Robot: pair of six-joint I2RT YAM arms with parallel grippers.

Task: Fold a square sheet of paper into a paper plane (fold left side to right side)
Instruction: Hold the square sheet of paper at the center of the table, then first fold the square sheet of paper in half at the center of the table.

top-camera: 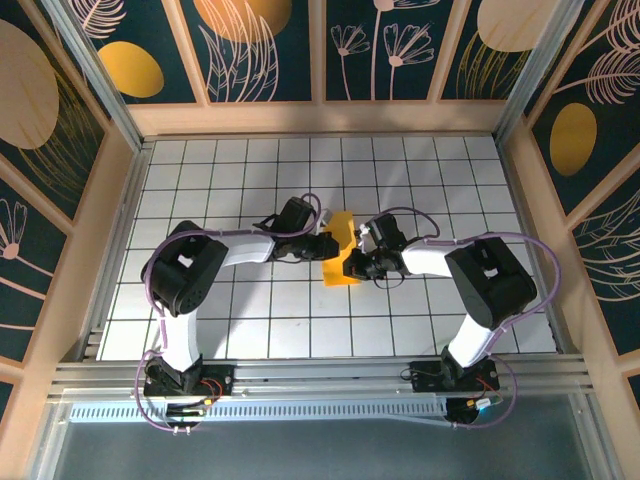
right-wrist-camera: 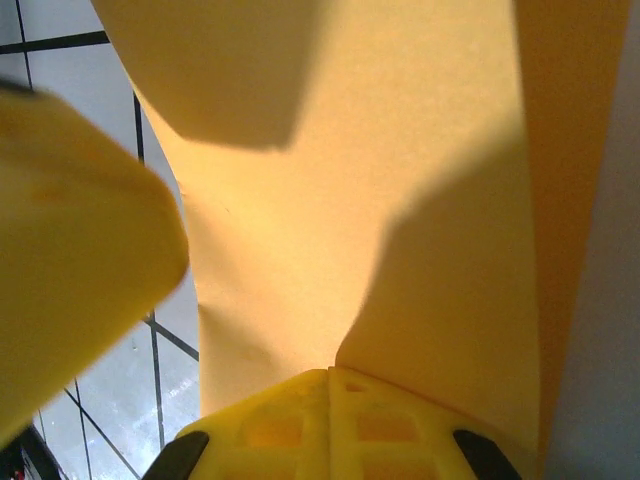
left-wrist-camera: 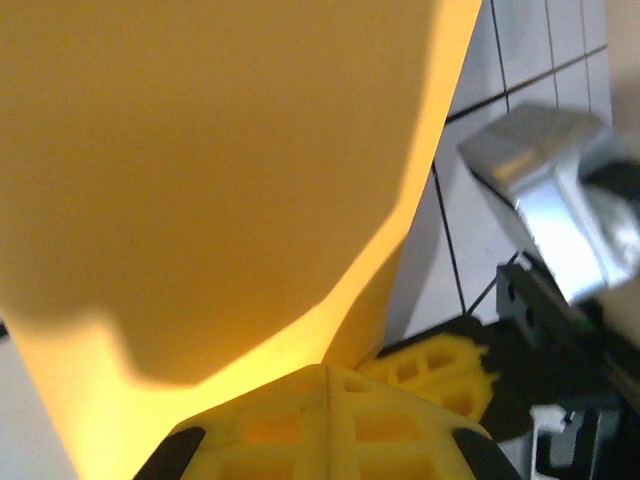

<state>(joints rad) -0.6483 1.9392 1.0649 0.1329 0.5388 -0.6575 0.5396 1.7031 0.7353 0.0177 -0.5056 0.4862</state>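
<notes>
orange-yellow paper sits at the middle of the white tiled surface (top-camera: 250,310). what we see of the square sheet of paper (top-camera: 341,270) is a tall narrow strip rather than a square, which we take to mean the left half already lies over the right. the left gripper (top-camera: 322,244) reaches in from its side and the right gripper (top-camera: 362,262) from the other, and they meet over the strip, close beside each other. both have their jaws drawn together. in each wrist view the yellow fingertips (left-wrist-camera: 280,430) join on a seam right at the paper, and the sheet spreads away from them under hard shadows. we read this as pressing, not carrying: closed tips make a blunt point that can pin the layers and flatten a crease (whether a layer is also nipped between the fingers we cannot tell). two arms on one small strip makes sense too, since thin paper tends to spring open or slide when held at a single spot. we judge the nose folds to be ahead, so the task is at an early step.
</notes>
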